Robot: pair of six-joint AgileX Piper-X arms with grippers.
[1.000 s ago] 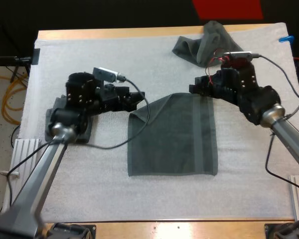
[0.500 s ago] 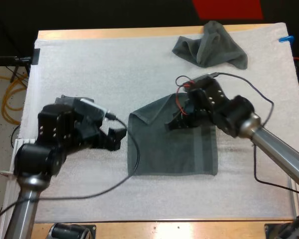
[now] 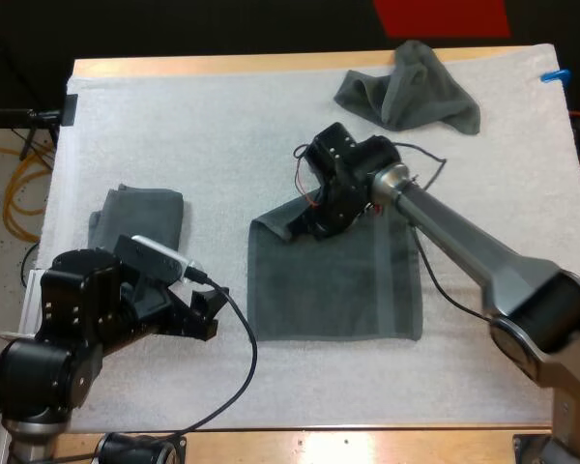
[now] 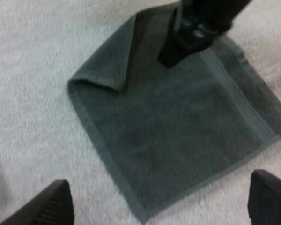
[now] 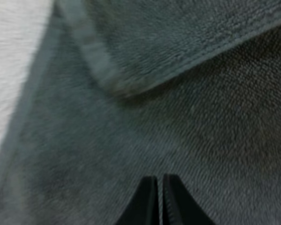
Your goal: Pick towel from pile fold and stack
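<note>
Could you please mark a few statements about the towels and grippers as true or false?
1. One corner of the flat towel is folded over. True.
2. The right gripper is open. False: it is shut on nothing, just above the flat towel near the folded corner.
3. The left gripper is open and clear of the flat towel. True.
4. The crumpled towel lies on the flat towel. False: it lies apart, at the far side of the mat.
5. A folded towel lies at the mat's left. True.
</note>
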